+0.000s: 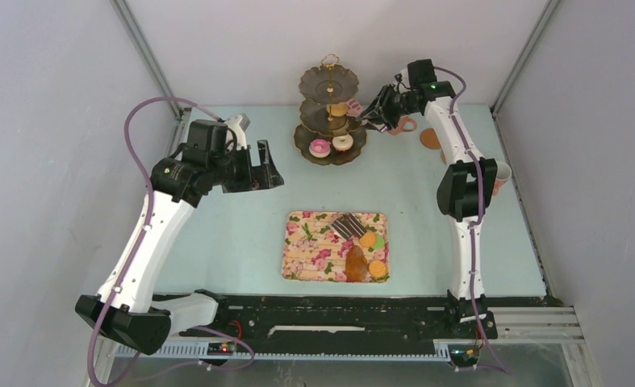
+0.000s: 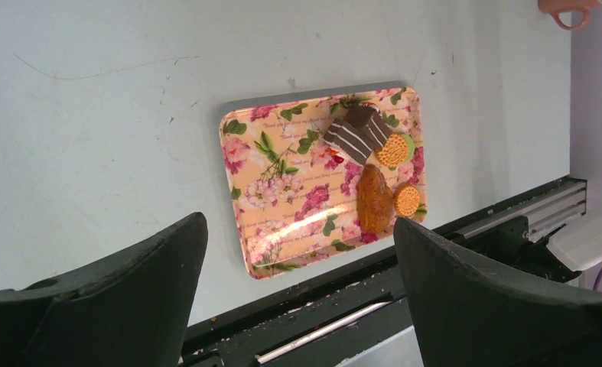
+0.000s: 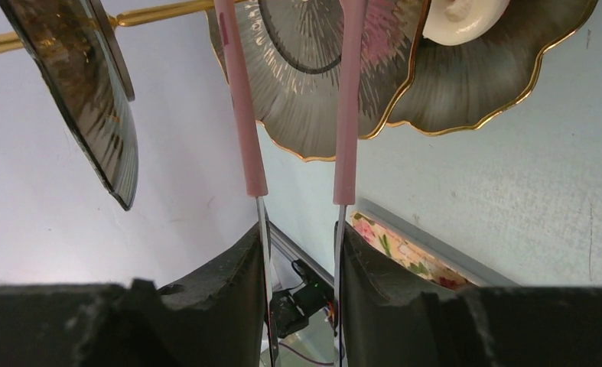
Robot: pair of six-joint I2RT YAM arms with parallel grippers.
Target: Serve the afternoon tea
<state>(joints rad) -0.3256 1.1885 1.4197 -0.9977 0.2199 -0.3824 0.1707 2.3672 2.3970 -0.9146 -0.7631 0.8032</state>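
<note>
Arm links (image 1: pixel 143 242) white, joints (image 1: pixel 459 190) black, cables (image 1: pixel 162 100) purple.

No legible text anywhere, faint script lines on the floral tray (image 2: pixel 276 229), too small to read

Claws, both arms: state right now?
Left claw: open, holding nothing.
Right claw: closed on the pink-handled tongs.
</note>
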